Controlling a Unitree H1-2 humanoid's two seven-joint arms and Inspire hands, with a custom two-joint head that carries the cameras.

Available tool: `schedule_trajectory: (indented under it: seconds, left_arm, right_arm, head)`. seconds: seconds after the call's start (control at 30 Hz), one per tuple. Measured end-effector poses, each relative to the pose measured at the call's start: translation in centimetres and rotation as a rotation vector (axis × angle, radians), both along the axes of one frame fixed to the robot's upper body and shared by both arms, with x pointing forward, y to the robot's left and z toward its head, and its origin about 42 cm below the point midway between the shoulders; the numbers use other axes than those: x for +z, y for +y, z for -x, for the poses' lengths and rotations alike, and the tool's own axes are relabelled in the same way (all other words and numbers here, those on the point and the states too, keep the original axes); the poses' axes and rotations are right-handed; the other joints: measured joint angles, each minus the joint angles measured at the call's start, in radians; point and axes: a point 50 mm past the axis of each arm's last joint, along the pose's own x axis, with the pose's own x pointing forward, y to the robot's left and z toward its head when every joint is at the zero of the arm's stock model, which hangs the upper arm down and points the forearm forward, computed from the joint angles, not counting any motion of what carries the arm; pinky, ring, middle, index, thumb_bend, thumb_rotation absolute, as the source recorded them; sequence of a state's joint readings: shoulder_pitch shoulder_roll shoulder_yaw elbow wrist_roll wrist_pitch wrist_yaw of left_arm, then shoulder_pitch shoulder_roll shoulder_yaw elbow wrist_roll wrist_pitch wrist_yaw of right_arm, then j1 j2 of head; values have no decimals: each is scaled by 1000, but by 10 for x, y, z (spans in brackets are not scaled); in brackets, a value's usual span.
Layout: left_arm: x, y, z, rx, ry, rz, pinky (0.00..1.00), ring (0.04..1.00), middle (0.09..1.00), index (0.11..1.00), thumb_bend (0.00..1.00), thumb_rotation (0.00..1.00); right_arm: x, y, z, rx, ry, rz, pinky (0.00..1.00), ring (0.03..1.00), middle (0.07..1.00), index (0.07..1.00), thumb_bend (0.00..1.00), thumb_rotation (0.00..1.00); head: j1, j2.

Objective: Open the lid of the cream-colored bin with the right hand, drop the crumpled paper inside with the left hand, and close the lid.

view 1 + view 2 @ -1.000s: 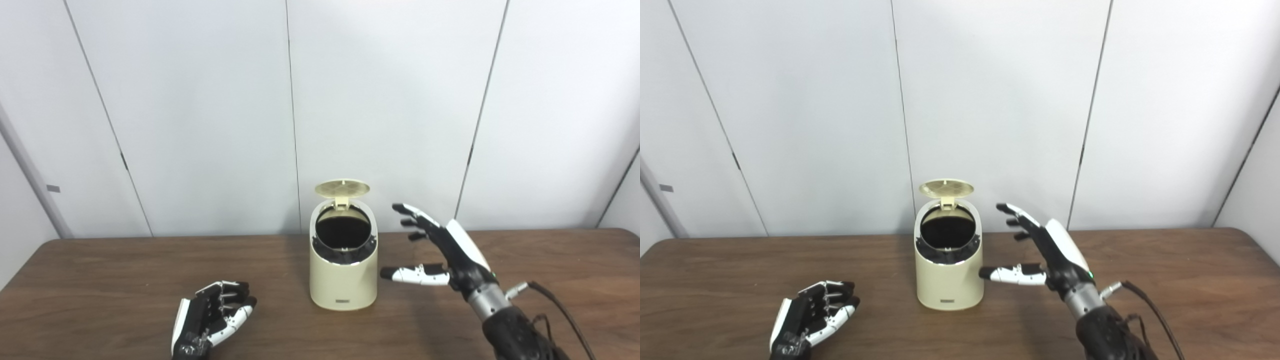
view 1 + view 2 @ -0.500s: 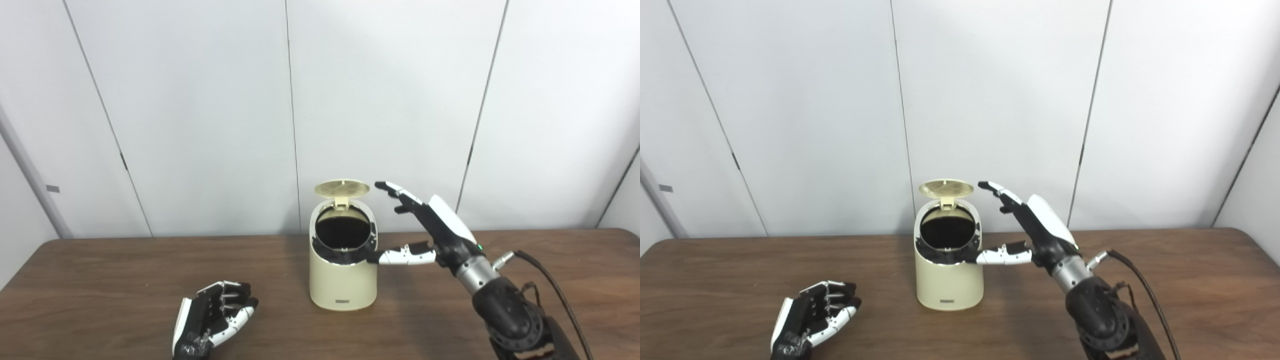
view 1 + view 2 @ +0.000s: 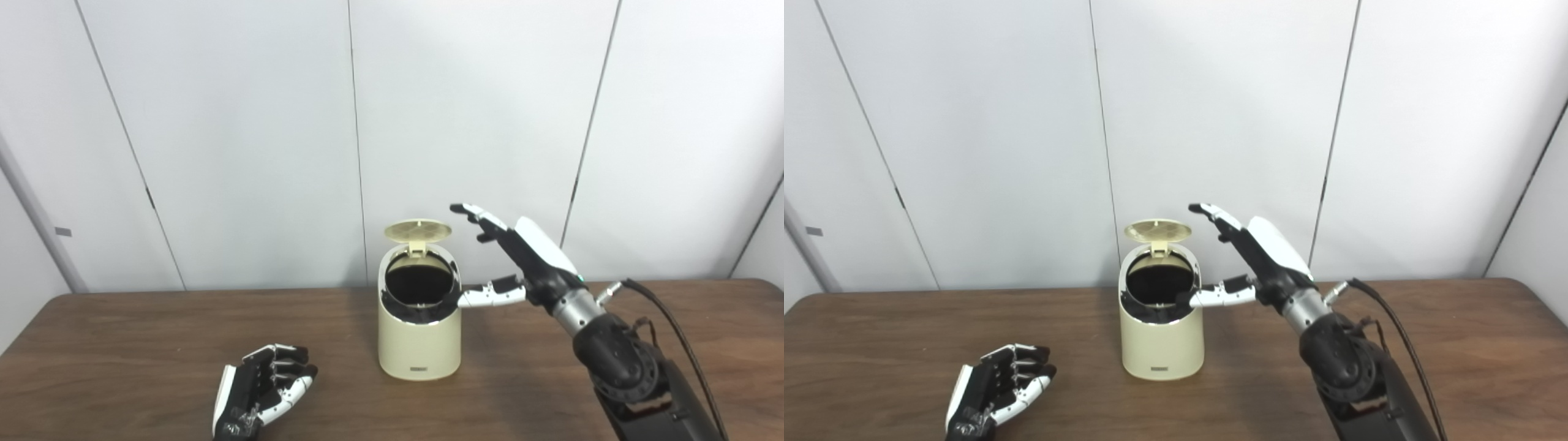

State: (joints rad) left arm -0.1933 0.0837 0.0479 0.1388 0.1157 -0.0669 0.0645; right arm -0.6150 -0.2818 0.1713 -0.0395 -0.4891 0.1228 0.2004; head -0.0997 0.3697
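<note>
The cream-colored bin (image 3: 419, 343) stands mid-table with its round lid (image 3: 418, 230) tipped up at the back, so the dark inside shows. My right hand (image 3: 527, 257) is open and raised just right of the lid. Its fingers (image 3: 474, 215) reach a little above lid height, and its thumb (image 3: 484, 297) points at the bin's right rim. My left hand (image 3: 260, 389) rests on the table at the front left, loosely curled, with nothing seen in it. No crumpled paper is visible in either view.
The brown wooden table (image 3: 122, 343) runs the full width, ending at a white panelled wall (image 3: 245, 122) close behind the bin. A black cable (image 3: 667, 324) trails from my right forearm.
My right hand has risen from beside the bin's lower body and moved left toward the raised lid. The left hand, bin and lid have stayed put.
</note>
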Motion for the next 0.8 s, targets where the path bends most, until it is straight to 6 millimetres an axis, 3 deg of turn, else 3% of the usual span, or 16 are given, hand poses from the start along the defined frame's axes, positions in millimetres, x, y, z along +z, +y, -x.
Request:
schedule_trajectory:
  seconds: [0.5,0.8]
  left_arm:
    - [0,-1,0,-6,-1,-3,481,578,670,498,500,45]
    - [0,-2,0,-5,0,-3,492,575,671,498,500,43]
  right_arm:
    - [4,14,-9,36,31,120,807,906,921,900,716,402]
    - [5,18,-10,59,44,171,766,875,898,881,739,419]
  head:
    - [5,9]
    - [15,18]
